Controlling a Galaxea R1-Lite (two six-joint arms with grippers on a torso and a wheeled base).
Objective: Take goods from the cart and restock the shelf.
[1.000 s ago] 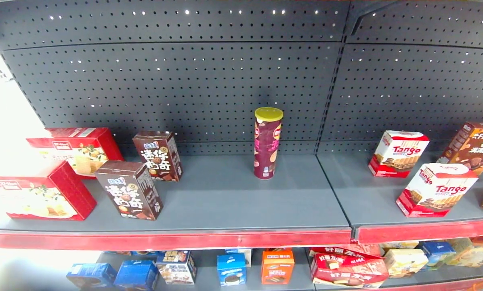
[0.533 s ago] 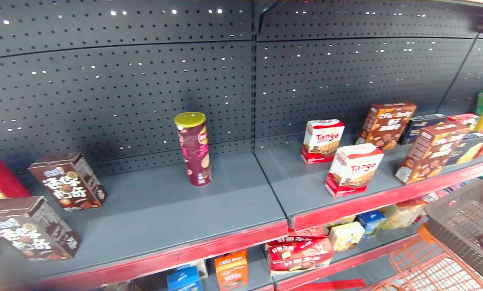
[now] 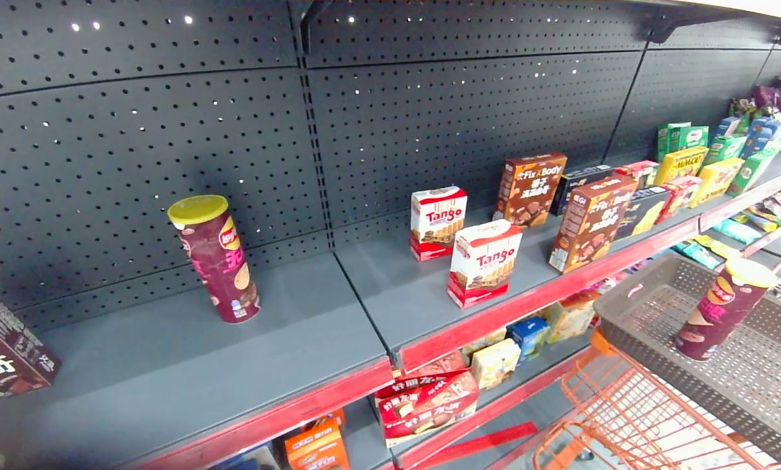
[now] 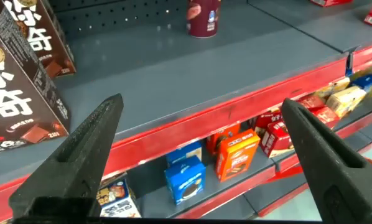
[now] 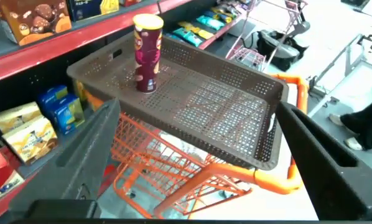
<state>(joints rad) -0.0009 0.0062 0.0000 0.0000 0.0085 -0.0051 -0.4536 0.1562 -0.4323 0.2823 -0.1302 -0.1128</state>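
At the snack shelf [image 3: 247, 352], the view is swinging right, bringing the orange cart [image 3: 625, 411] into sight, where a chip can [image 3: 717, 320] is waiting upright in its grey tray [image 3: 652, 307] for pickup, both left gripper [image 4: 200, 106] and right gripper [image 5: 197, 109] hanging spread, empty.

Dark pegboard wall [image 3: 462, 111], pale floor [image 5: 326, 31]

We are in a shop: a pegboard-backed shelf [image 3: 188, 365] with red edging carries rows of snack boxes [image 3: 484, 261], and an orange cart [image 3: 616, 408] stands beside it.
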